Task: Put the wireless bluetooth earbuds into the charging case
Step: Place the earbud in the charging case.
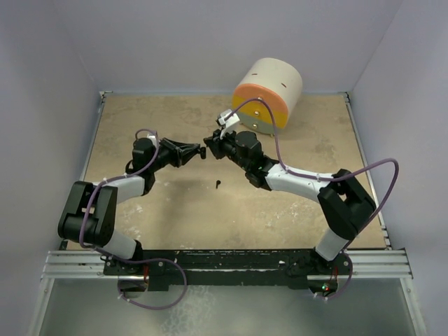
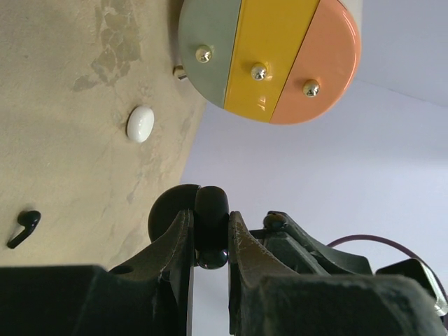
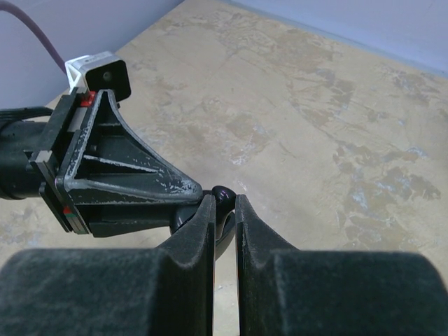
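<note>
Left gripper [image 2: 210, 229] holds the charging case [image 2: 211, 204] against the tips of the right gripper [image 3: 224, 203] over the middle of the table [image 1: 140, 126]

The left gripper's fingers are drawn narrow and clamped on either side of the small, glossy black, round case. The right gripper faces it with its fingers pulled almost together, leaving only a slit, and its tips sit right at the case; whether they pinch anything of their own cannot be told. One black stemmed earbud [image 1: 218, 185] lies loose on the table near the meeting point, apart from both grippers. A small white oval piece [image 2: 140, 124] lies on the table farther back, near the cream cylindrical drawer unit [image 1: 269, 91] with its grey-green, yellow and orange front
</note>
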Available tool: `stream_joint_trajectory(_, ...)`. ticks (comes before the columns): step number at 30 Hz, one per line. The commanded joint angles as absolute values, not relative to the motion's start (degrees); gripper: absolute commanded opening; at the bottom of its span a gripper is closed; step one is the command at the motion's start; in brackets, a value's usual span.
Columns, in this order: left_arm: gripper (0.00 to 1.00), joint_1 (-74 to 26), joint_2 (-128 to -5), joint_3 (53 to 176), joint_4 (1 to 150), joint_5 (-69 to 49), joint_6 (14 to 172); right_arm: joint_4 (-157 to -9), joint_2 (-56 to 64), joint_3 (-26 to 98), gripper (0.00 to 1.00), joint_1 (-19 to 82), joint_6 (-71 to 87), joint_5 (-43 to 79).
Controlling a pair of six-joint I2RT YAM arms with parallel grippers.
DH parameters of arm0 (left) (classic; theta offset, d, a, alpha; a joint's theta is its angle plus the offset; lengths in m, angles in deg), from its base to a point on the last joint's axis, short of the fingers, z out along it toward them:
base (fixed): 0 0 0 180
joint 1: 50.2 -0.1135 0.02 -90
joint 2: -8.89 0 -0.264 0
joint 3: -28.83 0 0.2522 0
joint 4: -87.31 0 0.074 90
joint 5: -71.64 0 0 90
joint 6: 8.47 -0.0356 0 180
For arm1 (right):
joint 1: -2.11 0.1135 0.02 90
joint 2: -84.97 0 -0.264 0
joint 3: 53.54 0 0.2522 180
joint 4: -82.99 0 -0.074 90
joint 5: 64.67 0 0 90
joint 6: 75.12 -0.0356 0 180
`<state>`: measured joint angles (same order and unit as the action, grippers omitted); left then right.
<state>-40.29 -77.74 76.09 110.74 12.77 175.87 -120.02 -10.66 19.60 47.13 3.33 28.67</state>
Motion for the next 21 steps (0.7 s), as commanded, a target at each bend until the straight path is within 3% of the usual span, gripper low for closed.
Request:
stream_joint_trajectory(1,0.0,-39.3,-78.6,79.4,115.2,12.3,179.2,-123.4,-10.9,20.1,0.0,47.5,4.2,28.1)
stream_joint_trajectory(21,0.0,-38.1,-79.1,80.8,116.1,11.9,181.1,-123.6,-11.5,19.3,0.0,47.5,4.4,28.8)
